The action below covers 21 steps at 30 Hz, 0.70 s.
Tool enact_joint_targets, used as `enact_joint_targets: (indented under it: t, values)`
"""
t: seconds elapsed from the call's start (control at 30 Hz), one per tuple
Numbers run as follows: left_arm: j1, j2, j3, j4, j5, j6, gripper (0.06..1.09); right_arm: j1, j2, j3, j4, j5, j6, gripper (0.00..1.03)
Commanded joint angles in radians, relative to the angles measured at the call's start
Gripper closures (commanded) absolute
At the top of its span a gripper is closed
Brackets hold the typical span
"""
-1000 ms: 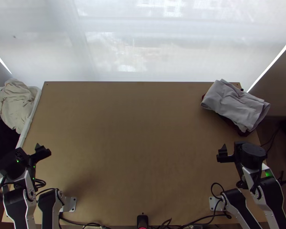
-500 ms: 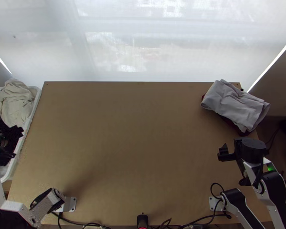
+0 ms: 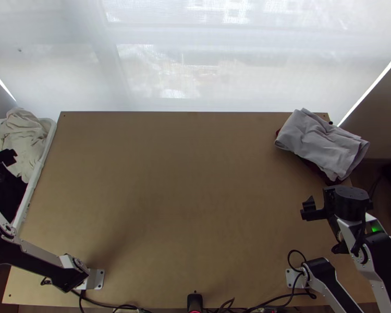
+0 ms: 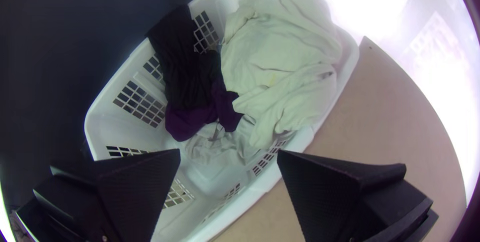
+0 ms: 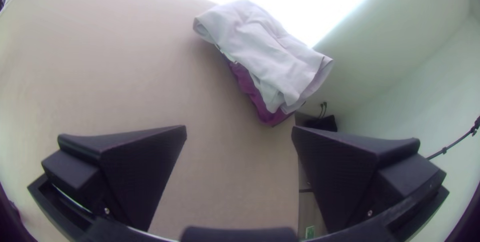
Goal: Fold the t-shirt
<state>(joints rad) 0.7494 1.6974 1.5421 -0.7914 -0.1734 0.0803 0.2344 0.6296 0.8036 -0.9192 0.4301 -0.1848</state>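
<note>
Left pincer gapes above a white basket of cream cloth and, seemingly, black clothing; right pincer stands open.

Left: white basket, walls square-gridded; in it, cream cloth, plain black cloth, deep purple cloth. Table: even tan. Far right: light grey cloth, one colour throughout, over maroon cloth.

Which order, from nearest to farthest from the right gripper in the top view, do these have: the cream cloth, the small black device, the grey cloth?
1. Grey cloth, at the far right corner of the table.
2. Small black device, at the middle of the near edge.
3. Cream cloth, in the basket beyond the left edge.
</note>
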Motion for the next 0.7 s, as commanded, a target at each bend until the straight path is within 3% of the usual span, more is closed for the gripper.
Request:
enact_joint_targets:
  t: [0.0,0.67]
  values:
    - [0.004,0.231,0.185,0.003,0.005,0.006,0.14,-0.012,0.024,0.026,-0.033,0.001,-0.019,0.05]
    - [-0.148,0.516,0.452,-0.045,0.046,0.015,0.14,-0.153,0.021,0.043,-0.136,-0.002,-0.004,0.05]
